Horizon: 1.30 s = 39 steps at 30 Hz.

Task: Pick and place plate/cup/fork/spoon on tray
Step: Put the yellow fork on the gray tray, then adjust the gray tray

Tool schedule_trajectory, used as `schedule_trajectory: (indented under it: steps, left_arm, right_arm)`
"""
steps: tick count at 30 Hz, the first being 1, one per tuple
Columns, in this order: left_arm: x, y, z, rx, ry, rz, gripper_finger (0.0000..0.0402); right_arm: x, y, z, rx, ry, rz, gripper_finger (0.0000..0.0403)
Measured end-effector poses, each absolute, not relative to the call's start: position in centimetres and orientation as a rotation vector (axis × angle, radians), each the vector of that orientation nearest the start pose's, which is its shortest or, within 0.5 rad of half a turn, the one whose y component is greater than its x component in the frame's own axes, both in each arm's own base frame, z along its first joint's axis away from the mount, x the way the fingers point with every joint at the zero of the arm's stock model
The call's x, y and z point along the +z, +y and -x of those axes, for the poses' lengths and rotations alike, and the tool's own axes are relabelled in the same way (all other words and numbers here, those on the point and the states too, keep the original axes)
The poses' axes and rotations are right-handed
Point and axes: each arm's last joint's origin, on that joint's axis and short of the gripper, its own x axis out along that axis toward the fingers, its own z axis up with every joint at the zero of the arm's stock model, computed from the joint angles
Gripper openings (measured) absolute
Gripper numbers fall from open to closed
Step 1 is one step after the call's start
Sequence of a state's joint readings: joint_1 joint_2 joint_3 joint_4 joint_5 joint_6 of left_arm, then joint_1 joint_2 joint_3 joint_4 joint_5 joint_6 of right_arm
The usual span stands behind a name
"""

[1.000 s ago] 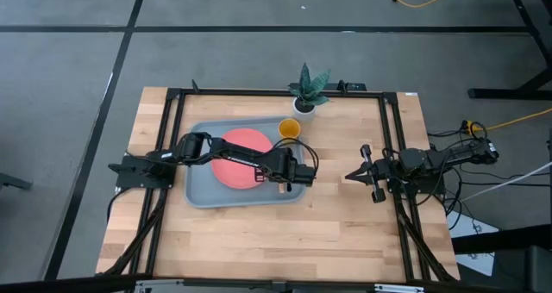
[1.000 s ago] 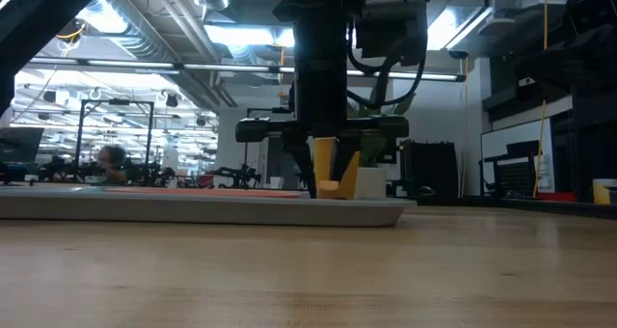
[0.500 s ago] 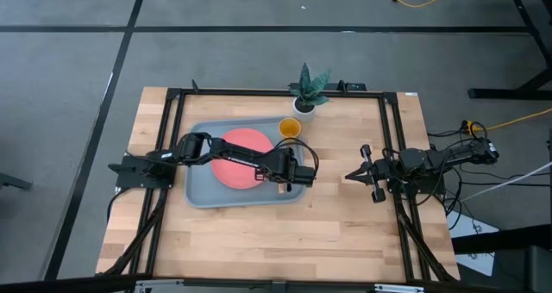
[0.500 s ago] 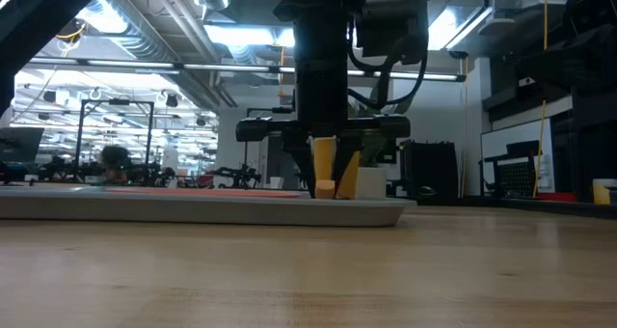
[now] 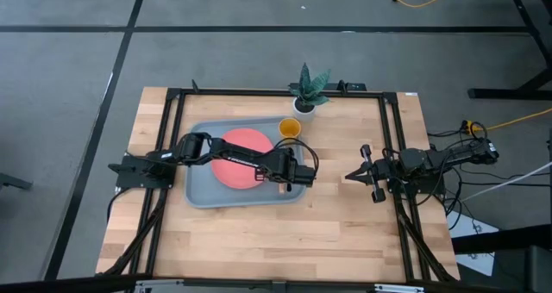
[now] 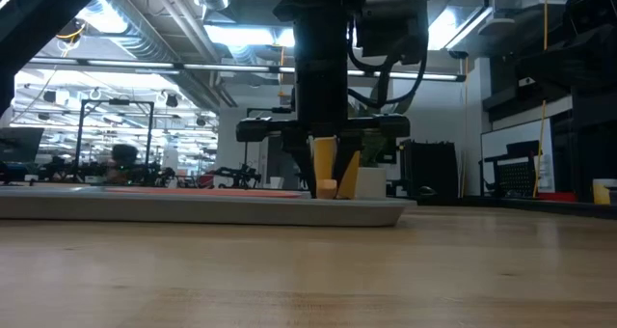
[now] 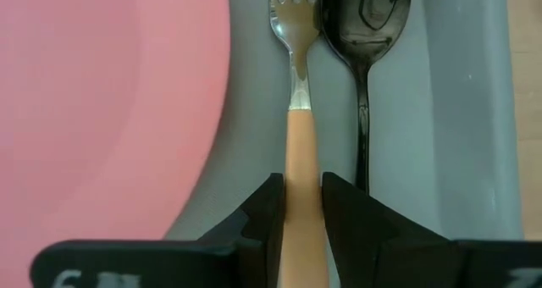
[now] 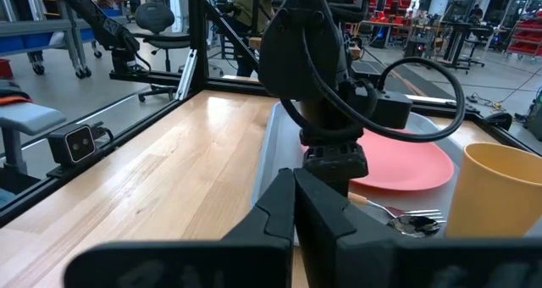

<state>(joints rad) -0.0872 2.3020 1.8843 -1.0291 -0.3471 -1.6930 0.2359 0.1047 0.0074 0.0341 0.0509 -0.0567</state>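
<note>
The grey-blue tray (image 5: pixel 200 190) holds the coral plate (image 5: pixel 238 155). The yellow-orange cup (image 5: pixel 290 127) stands at the tray's far right corner. The fork (image 7: pixel 299 119), with its orange handle, and the dark spoon (image 7: pixel 364 34) lie side by side on the tray floor, right of the plate. My left gripper (image 5: pixel 285 177) is over the tray's right part, shut on the fork. My right gripper (image 5: pixel 348 176) is shut and empty above the table, right of the tray. My left gripper pinches the fork's orange handle (image 7: pixel 301 182) between its two fingers (image 7: pixel 264 216), toward the handle's free end. The fingers come from above, one on each long side of the handle. The tines (image 8: pixel 421 213) lie low on the tray floor beside the spoon's bowl.
A white pot with a green plant (image 5: pixel 309 93) stands at the table's far edge behind the cup. Black frame rails (image 5: pixel 390 146) run along the table's sides. Bare wood (image 5: pixel 259 241) lies on the near side of the tray.
</note>
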Motion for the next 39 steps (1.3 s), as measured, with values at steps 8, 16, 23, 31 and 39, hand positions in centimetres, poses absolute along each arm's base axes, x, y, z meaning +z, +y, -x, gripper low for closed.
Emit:
schedule_trajectory:
  steps: [8,16,23,31,39]
  left_arm:
    - [16.1,-2.9,-45.5,1.284,0.814,1.062,0.0122]
    - [16.2,-2.9,-45.9,1.260,0.764,1.078,0.0127]
    - [16.4,-3.0,-46.6,1.210,0.711,1.125,0.0128]
    - [16.9,-3.1,-46.8,1.183,0.685,1.149,0.0128]
    - [20.7,-3.7,-44.0,1.247,0.768,1.093,0.0128]
  right_arm:
    - [16.1,2.3,-10.1,0.187,0.057,0.067,0.0011]
    - [16.1,2.3,-10.1,0.187,0.058,0.067,0.0011]
    - [16.1,2.3,-10.1,0.186,0.057,0.066,0.0011]
    - [16.1,2.3,-10.1,0.187,0.057,0.065,0.0011]
    - [16.1,2.3,-10.1,0.186,0.057,0.066,0.0011]
